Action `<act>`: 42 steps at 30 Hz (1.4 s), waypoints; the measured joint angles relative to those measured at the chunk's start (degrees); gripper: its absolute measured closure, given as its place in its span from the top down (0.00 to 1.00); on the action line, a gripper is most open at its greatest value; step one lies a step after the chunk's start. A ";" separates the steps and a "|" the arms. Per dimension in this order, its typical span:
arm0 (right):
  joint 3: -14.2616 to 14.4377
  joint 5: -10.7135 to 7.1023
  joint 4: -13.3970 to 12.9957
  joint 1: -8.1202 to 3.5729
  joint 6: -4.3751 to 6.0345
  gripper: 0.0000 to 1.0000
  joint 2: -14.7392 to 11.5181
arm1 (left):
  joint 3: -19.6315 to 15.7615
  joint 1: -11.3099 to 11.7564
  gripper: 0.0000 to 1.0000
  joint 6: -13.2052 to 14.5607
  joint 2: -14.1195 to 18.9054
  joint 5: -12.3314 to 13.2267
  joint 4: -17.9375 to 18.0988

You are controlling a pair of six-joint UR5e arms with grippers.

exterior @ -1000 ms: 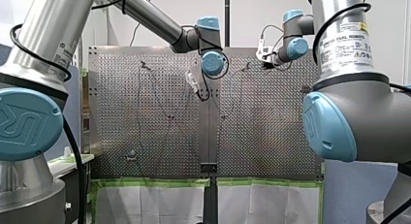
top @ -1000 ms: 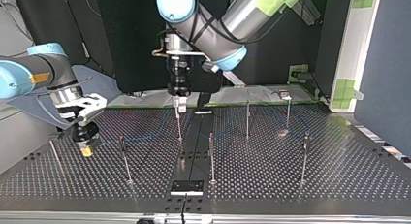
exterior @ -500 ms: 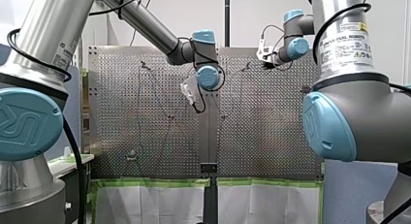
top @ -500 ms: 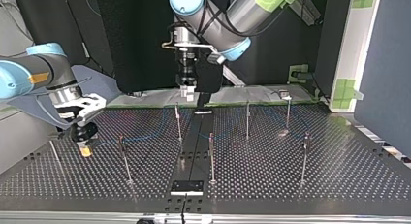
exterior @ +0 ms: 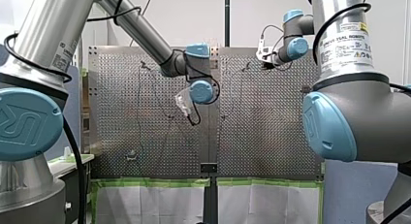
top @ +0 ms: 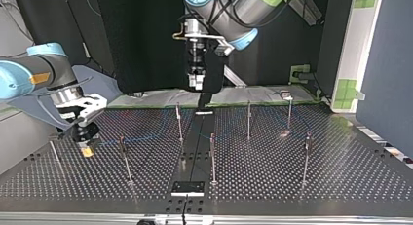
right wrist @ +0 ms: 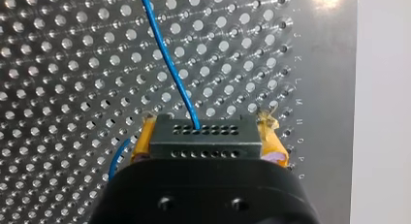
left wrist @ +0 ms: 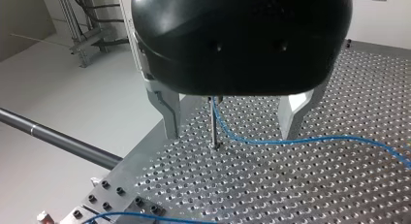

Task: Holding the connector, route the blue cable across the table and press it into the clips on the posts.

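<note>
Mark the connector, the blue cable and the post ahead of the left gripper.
connector [right wrist: 203,138], right wrist view, pin-hole face.
blue cable [right wrist: 167,63], right wrist view, middle of the visible run.
post [left wrist: 213,123], left wrist view, middle of shaft.

Reaches in from above with my left arm [top: 238,13], wrist bent down, and hangs my left gripper [top: 196,81] high over the middle strip of the table [top: 292,186], metal fingers [left wrist: 167,110] spread wide apart. Keeps my right arm [top: 44,71] low at the top view's left, with my right gripper [top: 86,148] pointing straight down just over the table near its edge, yellow pads [right wrist: 271,139] clamped on the connector [right wrist: 201,134].
</note>
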 joint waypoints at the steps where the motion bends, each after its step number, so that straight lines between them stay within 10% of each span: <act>1: 0.00 0.00 0.02 0.00 0.00 0.00 0.00 | -0.59 0.00 1.00 0.00 0.00 0.00 0.59; 42: -0.01 2.49 0.97 -0.39 -0.27 0.00 -0.14 | -23.80 -0.01 1.00 0.04 -0.02 0.00 23.79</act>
